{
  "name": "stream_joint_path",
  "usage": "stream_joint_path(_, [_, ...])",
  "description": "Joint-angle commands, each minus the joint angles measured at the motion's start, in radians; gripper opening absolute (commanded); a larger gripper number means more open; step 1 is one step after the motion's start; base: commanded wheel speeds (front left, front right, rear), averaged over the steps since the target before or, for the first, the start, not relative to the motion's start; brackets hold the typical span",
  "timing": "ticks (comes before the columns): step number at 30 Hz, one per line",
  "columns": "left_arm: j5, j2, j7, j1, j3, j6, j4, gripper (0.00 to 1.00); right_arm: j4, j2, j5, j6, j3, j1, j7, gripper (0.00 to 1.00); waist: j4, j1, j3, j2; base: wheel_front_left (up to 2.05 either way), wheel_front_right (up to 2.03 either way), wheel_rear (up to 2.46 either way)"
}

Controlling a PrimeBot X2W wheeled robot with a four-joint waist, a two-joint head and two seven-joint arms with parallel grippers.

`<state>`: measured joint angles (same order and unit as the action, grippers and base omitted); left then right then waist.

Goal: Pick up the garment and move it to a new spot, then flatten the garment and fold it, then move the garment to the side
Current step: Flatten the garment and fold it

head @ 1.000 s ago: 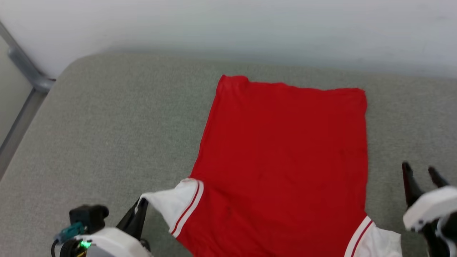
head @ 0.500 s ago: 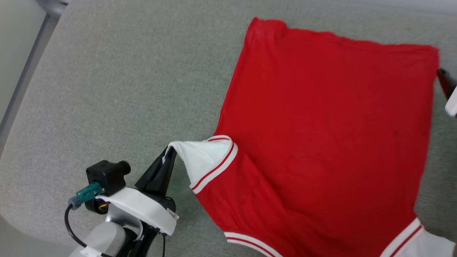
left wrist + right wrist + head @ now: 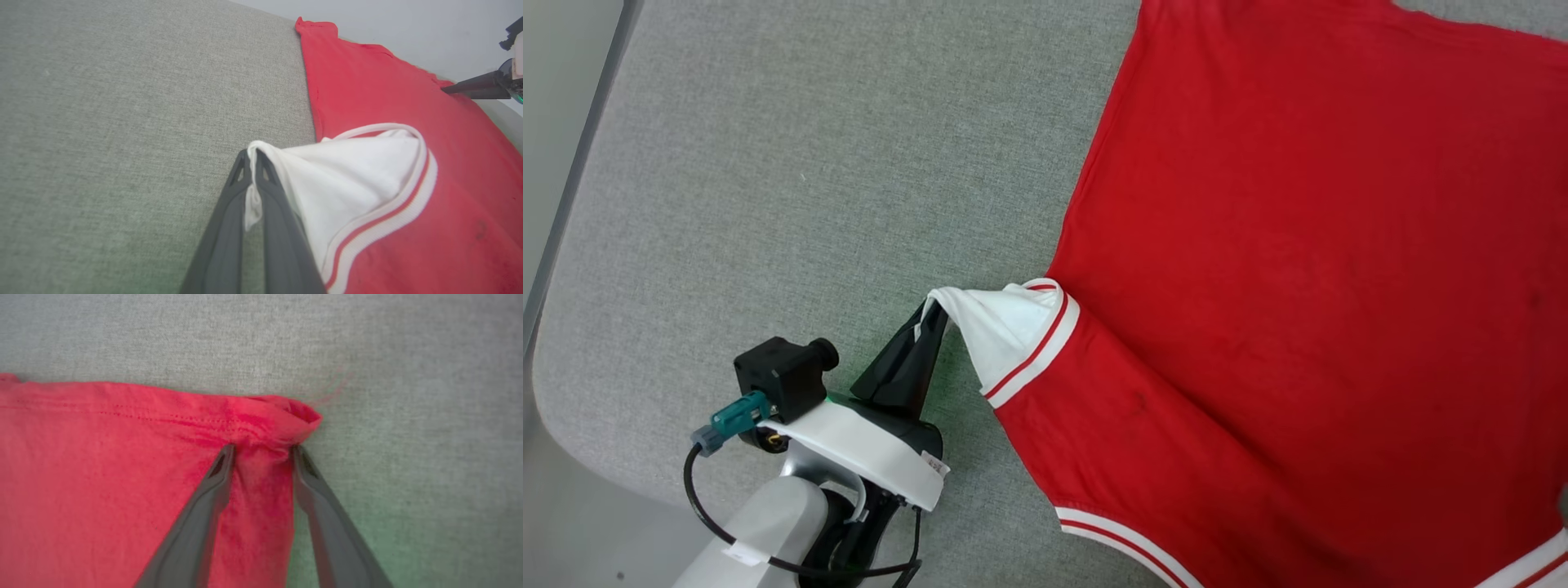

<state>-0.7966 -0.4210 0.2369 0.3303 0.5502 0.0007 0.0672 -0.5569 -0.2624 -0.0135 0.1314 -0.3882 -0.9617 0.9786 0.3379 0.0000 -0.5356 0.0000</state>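
Now, in the head view you have the garment point(image 3: 1298, 286) lying spread out and mostly flat on the grey fabric-covered tabletop point(image 3: 809, 163), plain red side up, taking up the right half of the picture and running off its top, right and bottom edges. Your left gripper point(image 3: 931, 314) sits at the lower middle left, just beside the garment's near edge, its two dark fingers brought together on the tip of the white sleeve point(image 3: 1009, 327), which is lifted off the surface into a small tent. A red-and-white striped band point(image 3: 1119, 535) runs along the garment's lower edge. In the left wrist view you see the same pinch from close by: the fingers are closed with a thin fold of white sleeve cloth caught between their tips, and the sleeve's striped trim curves away to the right onto the red body. At the upper right of that view your right gripper point(image 3: 445, 88) reaches in with its tips at the garment's far corner, below a pale wall point(image 3: 408, 24). In the right wrist view that gripper's fingers stand apart, tips down on the red cloth on either side of a bunched hem corner point(image 3: 286, 416), with a ridge of fabric between them and nothing clamped.
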Motion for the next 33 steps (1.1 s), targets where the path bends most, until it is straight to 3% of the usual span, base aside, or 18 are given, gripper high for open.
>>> stream_joint_path(1, [-0.003, 0.004, 0.006, 0.011, 0.001, -0.002, 0.005, 0.00, -0.053, 0.035, 0.032, -0.001, -0.007, 0.086, 0.044, 0.00, -0.003, 0.0000, 0.008, 0.0000, 0.00, 0.00, 0.00])
stream_joint_path(6, [-0.010, 0.004, 0.004, -0.011, 0.003, -0.001, 0.030, 0.00, -0.022, 0.028, 0.044, -0.001, -0.037, 0.090, 0.026, 0.00, -0.018, 0.0000, 0.069, 0.0000, 0.00, 0.00, 0.00])
stream_joint_path(14, [-0.032, -0.009, -0.005, -0.082, 0.002, 0.021, 0.063, 0.00, 0.086, -0.022, -0.023, -0.001, 0.031, 0.202, 0.016, 0.00, -0.075, 0.0000, 0.233, 0.0000, 0.00, 0.00, 0.00])
stream_joint_path(25, [-0.070, -0.069, -0.033, -0.216, -0.029, 0.095, 0.046, 0.00, 0.429, -0.032, -0.201, -0.001, 0.043, 0.657, 0.105, 0.00, -0.194, 0.0000, 0.419, 0.0000, 0.00, 0.00, 0.00])
stream_joint_path(33, [-0.087, -0.114, -0.060, -0.301, -0.043, 0.145, 0.014, 0.00, 0.646, 0.071, -0.251, -0.001, 0.006, 1.023, 0.122, 0.00, -0.260, 0.0000, 0.472, 0.0000, 0.00, 0.00, 0.00])
